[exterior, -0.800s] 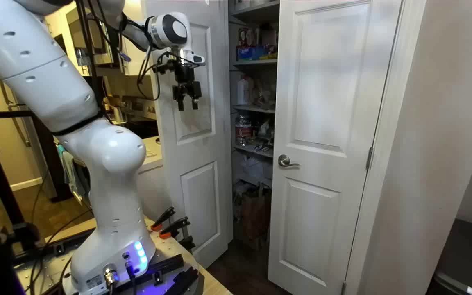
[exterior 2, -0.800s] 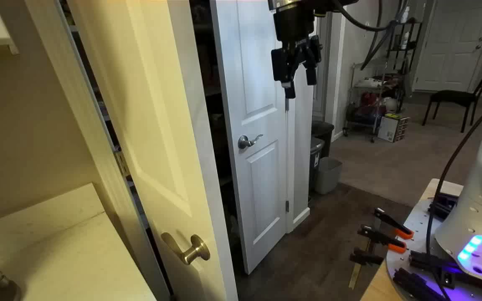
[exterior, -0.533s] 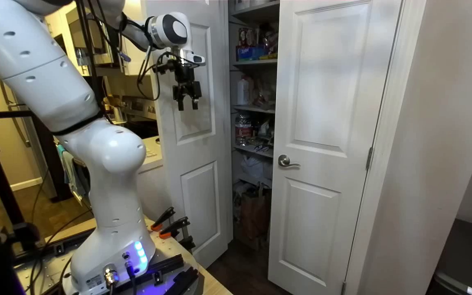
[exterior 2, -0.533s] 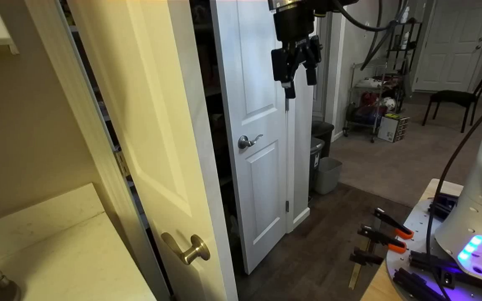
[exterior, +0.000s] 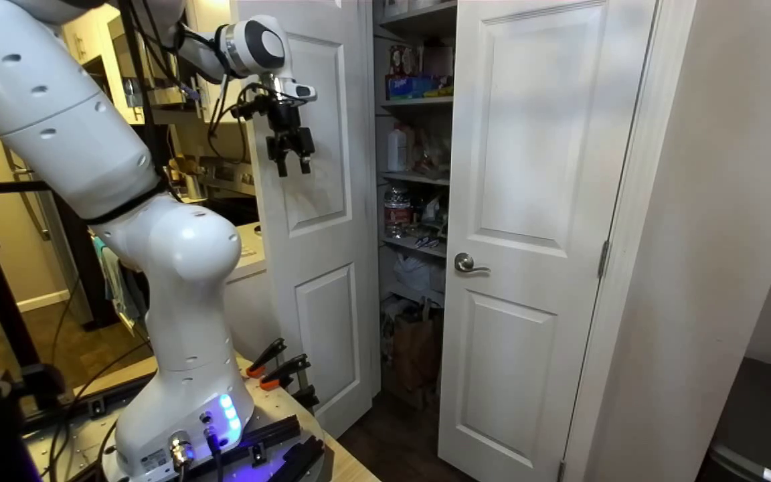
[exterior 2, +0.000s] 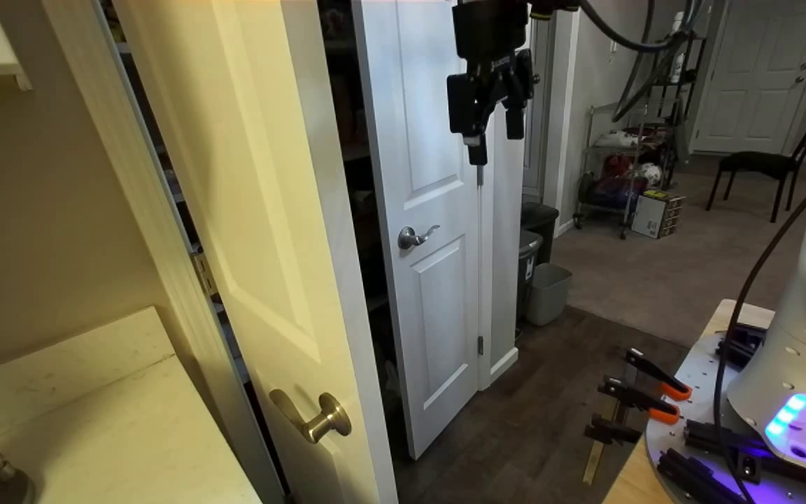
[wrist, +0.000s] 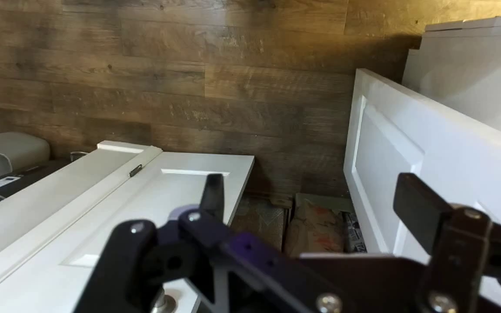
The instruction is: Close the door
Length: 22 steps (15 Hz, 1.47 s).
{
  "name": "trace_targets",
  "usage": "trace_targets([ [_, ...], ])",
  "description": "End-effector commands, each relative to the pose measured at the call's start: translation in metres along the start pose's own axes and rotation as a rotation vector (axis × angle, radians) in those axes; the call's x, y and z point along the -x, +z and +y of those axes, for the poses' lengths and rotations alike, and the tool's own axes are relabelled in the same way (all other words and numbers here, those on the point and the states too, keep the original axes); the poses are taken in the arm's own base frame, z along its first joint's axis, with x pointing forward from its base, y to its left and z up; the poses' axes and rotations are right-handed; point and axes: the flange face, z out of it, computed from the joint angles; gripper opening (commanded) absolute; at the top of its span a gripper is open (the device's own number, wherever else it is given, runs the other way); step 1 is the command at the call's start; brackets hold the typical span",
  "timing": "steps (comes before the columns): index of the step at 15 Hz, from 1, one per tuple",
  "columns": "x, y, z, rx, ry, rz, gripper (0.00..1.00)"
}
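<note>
The door (exterior: 325, 251) is the tall white leaf behind my gripper in an exterior view. It stands swung out from the pantry opening. In an exterior view the door (exterior 2: 256, 210) is lit yellow, with its silver lever handle (exterior 2: 326, 418) near its right edge. In the wrist view the door (wrist: 407, 139) is on the right, partly covered by a finger. My gripper (exterior: 294, 167) is open and empty, high up, also seen in an exterior view (exterior 2: 496, 147). In the wrist view its fingers (wrist: 311, 187) are wide apart. I see no contact with the door.
The matching leaf (exterior: 526, 281), its handle (exterior: 469, 264) at its left edge, stands partly open. Pantry shelves (exterior: 419, 177) show between the leaves. A counter (exterior 2: 95, 420) adjoins the door. Clamps (exterior 2: 637, 399) jut from the robot's table. Bins (exterior 2: 550, 294) stand beyond the matching leaf.
The arm and gripper have shifted left and slightly up in an exterior view where the whole arm shows. The gripper stays open. Both door leaves stand as before.
</note>
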Motion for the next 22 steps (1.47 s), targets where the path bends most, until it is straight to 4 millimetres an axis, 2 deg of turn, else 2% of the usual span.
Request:
trace_targets([
  [1,0.031,0.002,-0.026,0.055,0.034,0.097,1.0],
  [3,0.042,0.002,-0.043,0.084,0.065,0.166,1.0],
  [6,0.046,0.001,-0.066,0.115,0.069,0.239,1.0],
  [16,0.018,-0.025,-0.128,0.141,-0.134,0.413,1.0],
  [19,0.01,-0.023,-0.135,0.124,-0.141,0.376,1.0],
  [20,0.02,-0.024,-0.129,0.128,-0.124,0.387,1.0],
  [22,0.014,-0.022,-0.133,0.119,-0.129,0.374,1.0],
])
